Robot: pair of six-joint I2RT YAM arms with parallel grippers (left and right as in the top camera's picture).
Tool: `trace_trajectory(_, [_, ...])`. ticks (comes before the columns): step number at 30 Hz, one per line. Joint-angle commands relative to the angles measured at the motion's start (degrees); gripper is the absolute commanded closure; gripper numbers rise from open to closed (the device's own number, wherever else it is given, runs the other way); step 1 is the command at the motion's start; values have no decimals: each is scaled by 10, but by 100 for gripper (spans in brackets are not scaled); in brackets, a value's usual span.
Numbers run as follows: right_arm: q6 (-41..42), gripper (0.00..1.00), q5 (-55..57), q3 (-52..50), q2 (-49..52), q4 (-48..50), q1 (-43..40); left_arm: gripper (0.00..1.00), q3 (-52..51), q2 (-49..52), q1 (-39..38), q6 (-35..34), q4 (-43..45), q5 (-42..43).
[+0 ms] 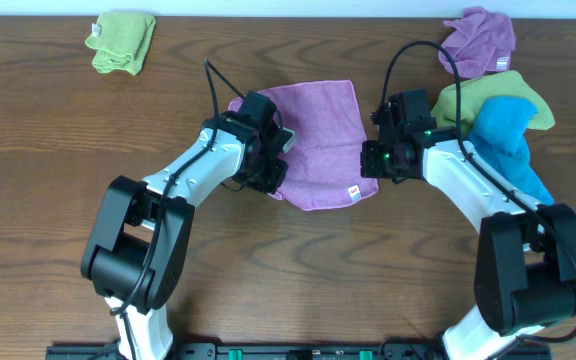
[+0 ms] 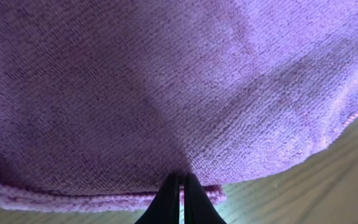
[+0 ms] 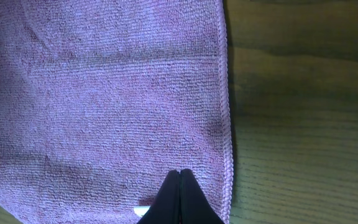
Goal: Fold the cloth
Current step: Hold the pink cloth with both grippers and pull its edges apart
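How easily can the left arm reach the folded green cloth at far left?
Probably not at once: nothing blocks the folded green cloth, but the left hand is shut on the purple cloth and must release first.

I count five cloths on one wooden desk point(image 1: 28, 200). Two are purple: a flat purple microfibre cloth point(image 1: 318, 140) between the left end effector point(image 1: 273, 165) and right end effector point(image 1: 370, 158), and a crumpled purple cloth point(image 1: 480, 40) beyond the right. Two are green: a crumpled lime-green cloth point(image 1: 493, 95) and a folded lime-green cloth point(image 1: 123, 42). One is a crumpled blue cloth point(image 1: 508, 135).

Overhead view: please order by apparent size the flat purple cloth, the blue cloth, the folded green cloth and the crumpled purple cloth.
1. flat purple cloth
2. blue cloth
3. folded green cloth and crumpled purple cloth: about alike.
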Motion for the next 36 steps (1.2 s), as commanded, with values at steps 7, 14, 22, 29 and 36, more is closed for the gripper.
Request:
trace_trajectory(7, [-6, 99, -5, -3, -9, -6, -3, 94, -15, 7, 1, -7, 3, -17])
trace_trajectory(14, [-6, 99, -18, -3, -9, -4, -3, 94, -54, 7, 1, -7, 25, -18])
trace_trajectory(22, [-6, 99, -67, -3, -9, 43, 23, 94, -56, 7, 1, -7, 2, -17])
trace_trajectory(29, [-12, 99, -51, -3, -9, 75, 62, 94, -49, 1, 2, -18, -3, 0])
trace_trajectory(36, [-12, 99, -51, -3, -9, 70, 62, 94, -38, -38, 1, -19, -1, -2])
